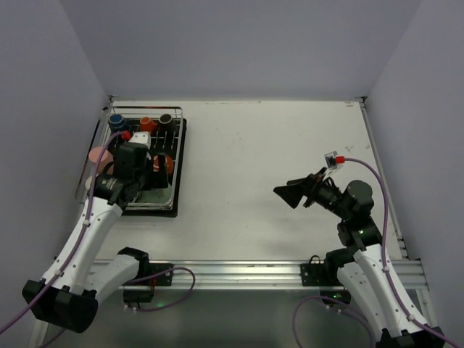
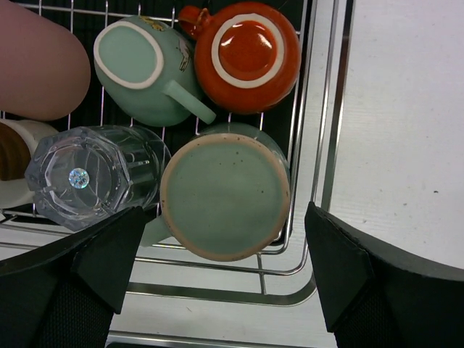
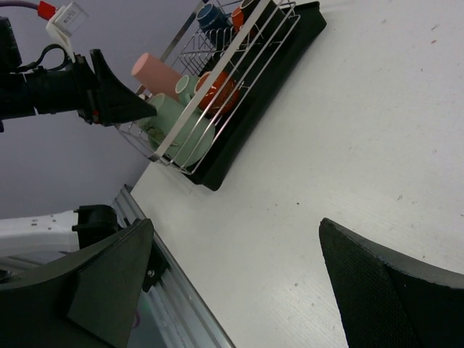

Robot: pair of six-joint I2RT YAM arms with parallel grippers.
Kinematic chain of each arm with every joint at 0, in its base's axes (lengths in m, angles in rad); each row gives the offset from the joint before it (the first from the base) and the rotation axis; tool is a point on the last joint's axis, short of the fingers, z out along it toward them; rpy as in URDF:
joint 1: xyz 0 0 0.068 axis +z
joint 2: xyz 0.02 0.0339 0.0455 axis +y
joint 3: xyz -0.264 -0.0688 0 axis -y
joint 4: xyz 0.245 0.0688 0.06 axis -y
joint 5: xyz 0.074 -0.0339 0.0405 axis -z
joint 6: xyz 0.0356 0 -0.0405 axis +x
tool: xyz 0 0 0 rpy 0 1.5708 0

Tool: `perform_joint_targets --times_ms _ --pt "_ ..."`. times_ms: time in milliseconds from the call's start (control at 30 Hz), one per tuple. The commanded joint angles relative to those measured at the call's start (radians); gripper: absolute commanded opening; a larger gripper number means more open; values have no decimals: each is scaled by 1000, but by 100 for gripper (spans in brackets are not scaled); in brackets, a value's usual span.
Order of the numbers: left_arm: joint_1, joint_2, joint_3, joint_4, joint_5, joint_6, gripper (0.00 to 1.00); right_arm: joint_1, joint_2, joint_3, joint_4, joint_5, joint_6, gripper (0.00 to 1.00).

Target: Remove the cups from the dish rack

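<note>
The dish rack point(image 1: 177, 138) stands on a black tray at the table's far left. In the left wrist view it holds an upturned teal mug point(image 2: 221, 196), a second teal mug point(image 2: 141, 69), an orange cup point(image 2: 246, 54), a clear glass point(image 2: 90, 177), a salmon tumbler point(image 2: 36, 65) and a brown cup point(image 2: 13, 156). Blue point(image 1: 116, 120), orange point(image 1: 147, 123) and black point(image 1: 166, 119) cups sit at the rack's far end. My left gripper point(image 2: 225, 272) is open above the rack's near corner, its fingers either side of the upturned teal mug, touching nothing. My right gripper point(image 1: 291, 193) is open and empty over the table.
The rack's wire rim point(image 2: 326, 145) runs between the teal mug and the bare white table point(image 2: 406, 145). An aluminium rail point(image 1: 239, 272) runs along the near edge. Grey walls close in the left, far and right sides. The rack also shows in the right wrist view point(image 3: 217, 80).
</note>
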Motion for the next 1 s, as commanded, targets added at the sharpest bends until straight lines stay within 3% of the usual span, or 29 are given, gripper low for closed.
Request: perform_joint_targets --times_ms 0,767,900,967 --pt "-5 35 -5 52 -40 31 100 8 -10 -3 15 -30 2 99" --pt "2 121 -28 19 51 -24 100 14 -3 8 -8 -31 -2 99" --pt "16 109 -31 9 51 -26 88 14 -3 8 -11 -27 -1 99" --pt "22 109 -33 9 53 -26 76 14 -2 8 -13 -27 1 99"
